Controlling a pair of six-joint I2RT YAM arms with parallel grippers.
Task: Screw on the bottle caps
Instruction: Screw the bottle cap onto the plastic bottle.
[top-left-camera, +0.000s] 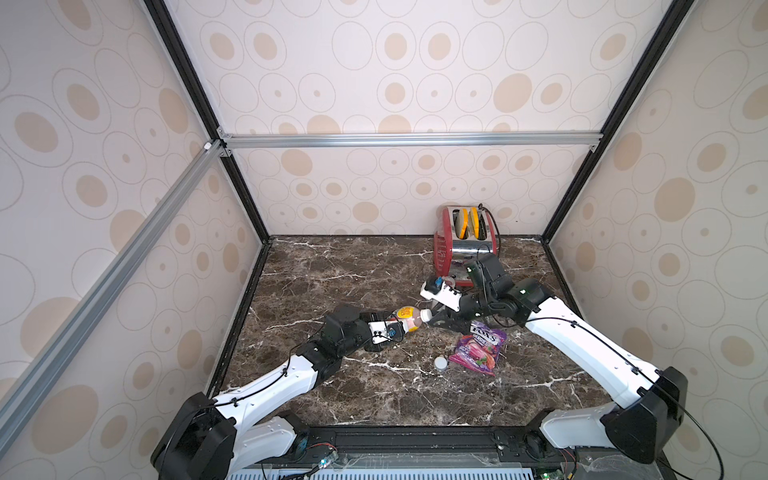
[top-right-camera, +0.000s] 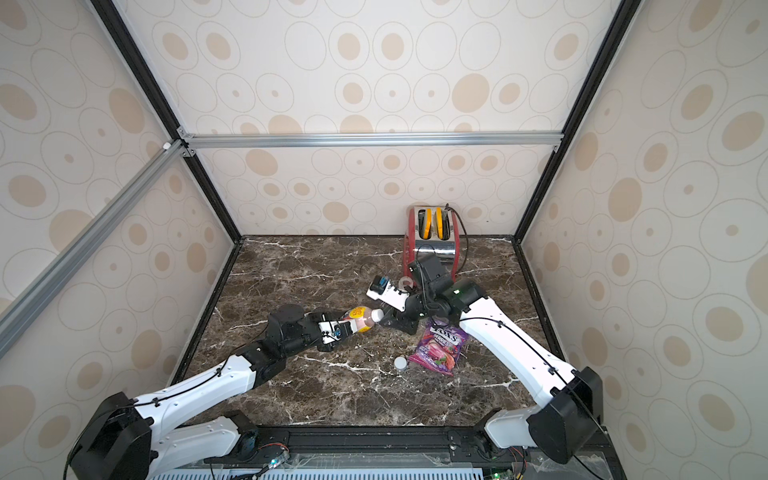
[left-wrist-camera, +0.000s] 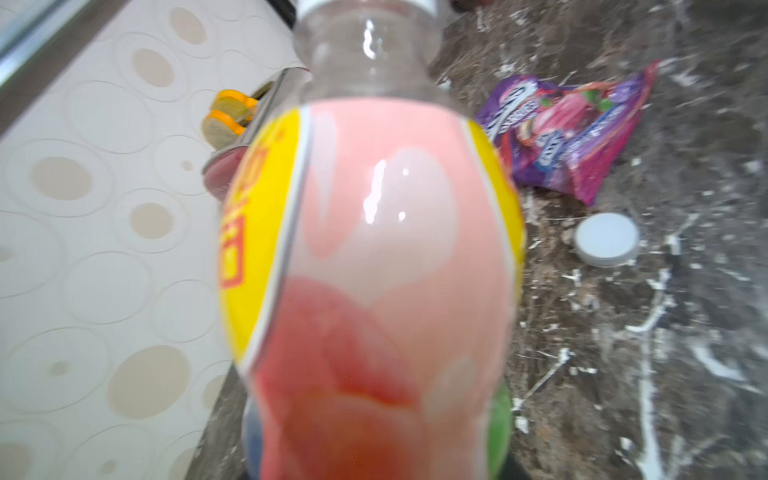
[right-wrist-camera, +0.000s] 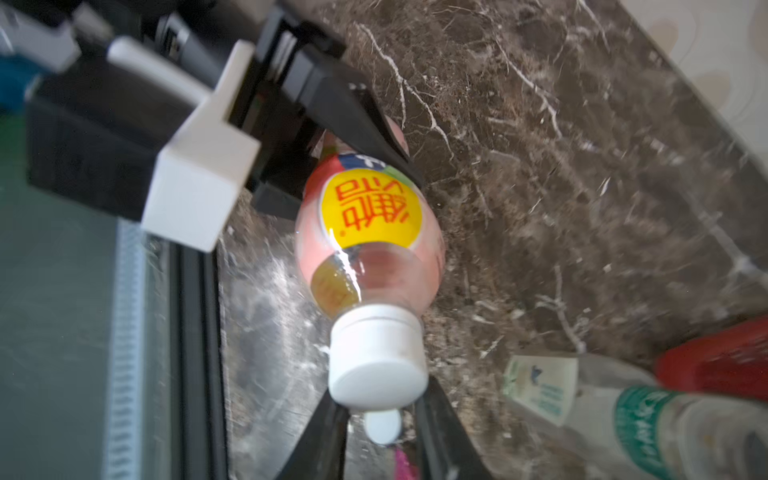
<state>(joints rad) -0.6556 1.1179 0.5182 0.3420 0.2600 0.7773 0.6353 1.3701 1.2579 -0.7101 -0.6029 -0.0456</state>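
My left claw (top-left-camera: 400, 327) is clamped on the base of the pink bottle (top-left-camera: 409, 320). The bottle is tipped well over, with its neck pointing right, above the middle of the counter (top-left-camera: 332, 282). A white cap (right-wrist-camera: 378, 357) sits on that neck. In the right wrist view my right claw (top-left-camera: 433, 317) has its two black fingers closed against either side of the cap's end.

The two claws meet nose to nose, with both arms reaching in from the near edge. From there I see open marble running left to the side wall and back to the far wall.

The right side is tighter. The purple candy bag (top-left-camera: 478, 349) lies under my right forearm. The loose cap (top-left-camera: 441, 363) lies flat just beside the bag's near-left corner, and I can see a thin gap between them in the left wrist view.

The clear bottle (right-wrist-camera: 648, 419) lies on its side against the red base of the toaster (top-left-camera: 467, 241). The toaster stands at the far wall.
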